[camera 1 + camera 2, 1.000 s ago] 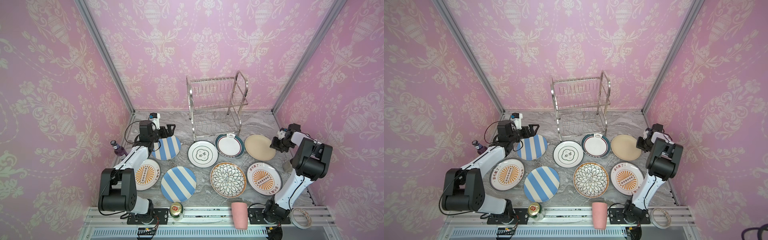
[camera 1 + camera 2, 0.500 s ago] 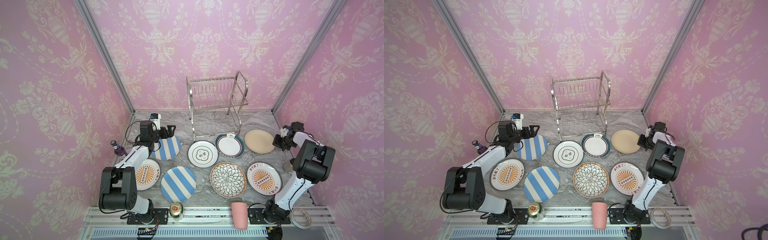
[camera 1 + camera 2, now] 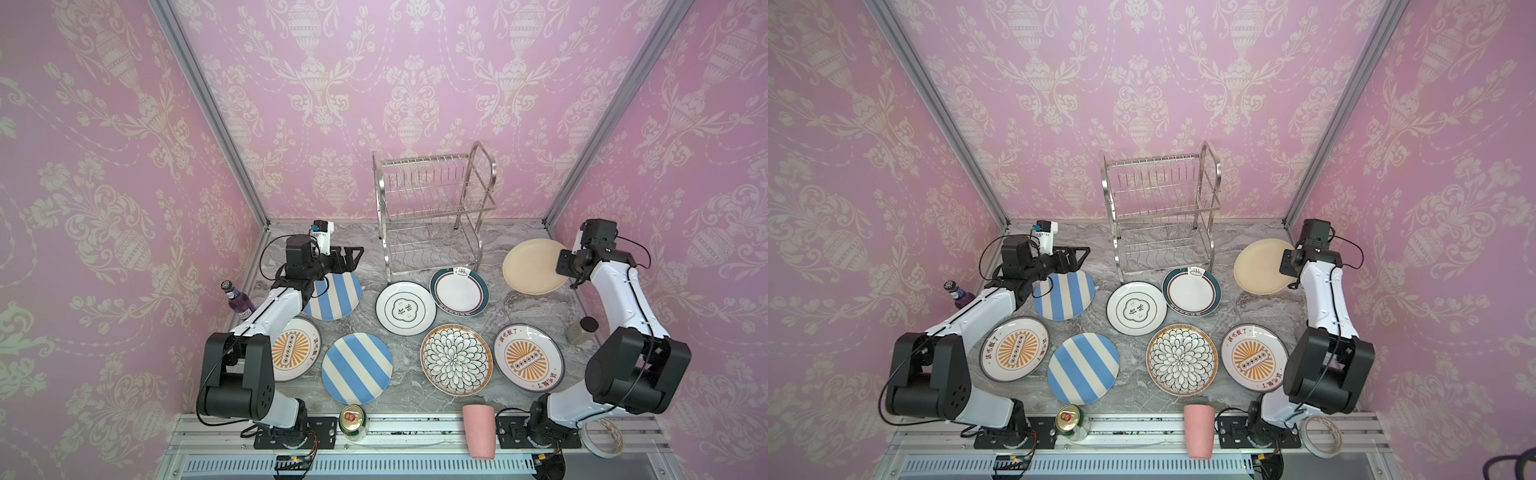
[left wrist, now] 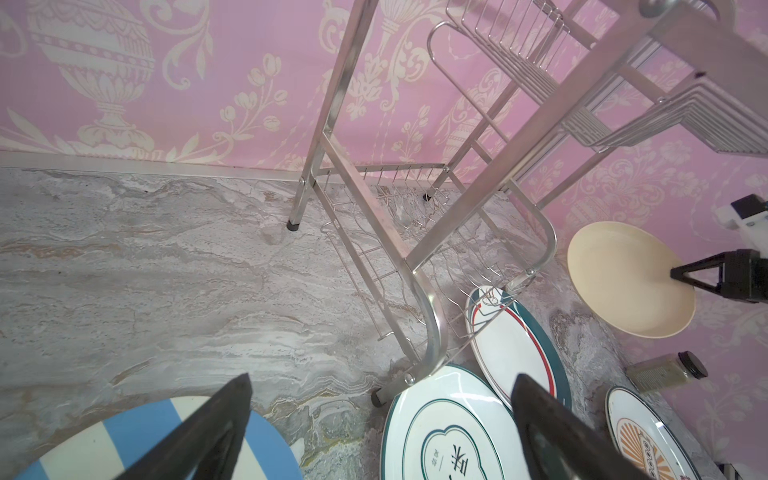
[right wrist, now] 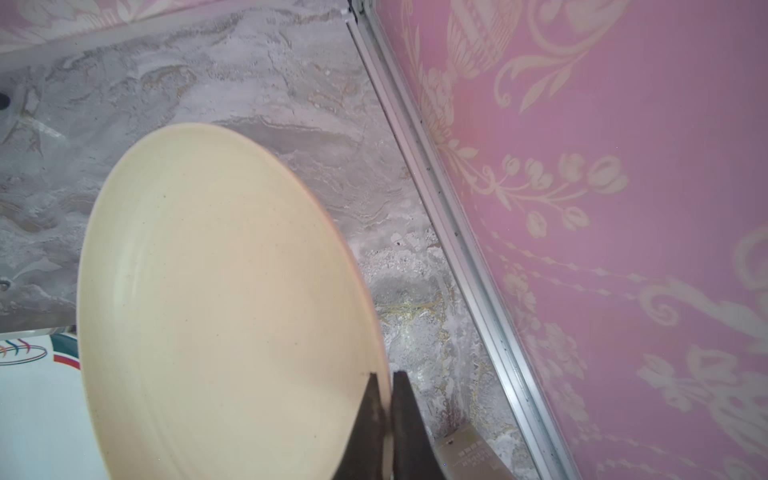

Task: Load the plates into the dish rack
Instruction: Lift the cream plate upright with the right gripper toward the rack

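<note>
My right gripper (image 5: pixel 384 376) is shut on the rim of the plain cream plate (image 5: pixel 216 299), which it holds tilted above the marble at the back right (image 3: pixel 534 266) (image 3: pixel 1262 266). The steel dish rack (image 3: pixel 432 212) (image 3: pixel 1160 212) stands with bare shelves at the back middle. Several more plates lie flat in front of it, among them a striped one (image 3: pixel 332 295), a cloud-outline one (image 3: pixel 405 307), a teal-rimmed one (image 3: pixel 458 291) and a petal one (image 3: pixel 455 359). My left gripper (image 3: pixel 357 251) (image 4: pixel 382 376) hangs open over the far striped plate's back edge, holding nothing.
A purple bottle (image 3: pixel 237 297) stands by the left wall. A small jar (image 3: pixel 582 330) sits near the right wall beside my right arm. A can (image 3: pixel 352 422), a pink cup (image 3: pixel 478 430) and a tape roll (image 3: pixel 602 436) sit along the front rail.
My right gripper has shut on the cream plate's rim and raised it, carrying it back and to the right. The left arm has hardly moved.
</note>
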Controlling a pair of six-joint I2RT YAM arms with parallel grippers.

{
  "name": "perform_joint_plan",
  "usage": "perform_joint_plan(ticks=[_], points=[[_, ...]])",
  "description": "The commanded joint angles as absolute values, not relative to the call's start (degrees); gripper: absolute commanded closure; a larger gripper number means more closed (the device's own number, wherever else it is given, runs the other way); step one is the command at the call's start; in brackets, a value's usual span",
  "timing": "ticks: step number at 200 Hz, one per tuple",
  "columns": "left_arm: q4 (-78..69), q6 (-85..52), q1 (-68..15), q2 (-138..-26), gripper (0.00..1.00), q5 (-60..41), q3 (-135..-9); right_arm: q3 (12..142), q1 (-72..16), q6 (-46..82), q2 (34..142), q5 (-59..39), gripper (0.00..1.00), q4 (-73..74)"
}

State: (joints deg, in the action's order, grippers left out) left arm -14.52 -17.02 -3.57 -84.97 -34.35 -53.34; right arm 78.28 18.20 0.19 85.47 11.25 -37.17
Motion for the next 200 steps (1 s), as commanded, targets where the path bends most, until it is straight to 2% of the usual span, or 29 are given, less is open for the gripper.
perform_joint_plan(ticks=[1, 50, 105, 144, 200], points=[[-15.81, -14.62, -5.14, -83.57, 0.01, -37.02, -54.80, 81.56, 15.07, 0.94, 80.49, 19.35, 1.00, -41.48], [-17.13, -15.25, -6.02, -83.21, 0.01, -40.34, -55.46, 83.92, 10.70, 4.69, 70.80, 18.25, 1.00, -44.34], [-17.14, -15.34, -6.41, -81.76, 0.01, -40.87, -54.95, 89.78, 3.41, 4.33, 63.29, 24.09, 1.00, -45.44], [-17.56, -16.84, -6.41, -81.29, 0.01, -40.95, -54.24, 99.55, -5.13, 1.58, 66.27, 30.04, 1.00, -44.00], [-17.38, -21.12, -6.90, -78.98, 0.01, -40.57, -53.42, 110.43, -15.60, -5.46, 75.85, 42.74, 1.00, -32.08]])
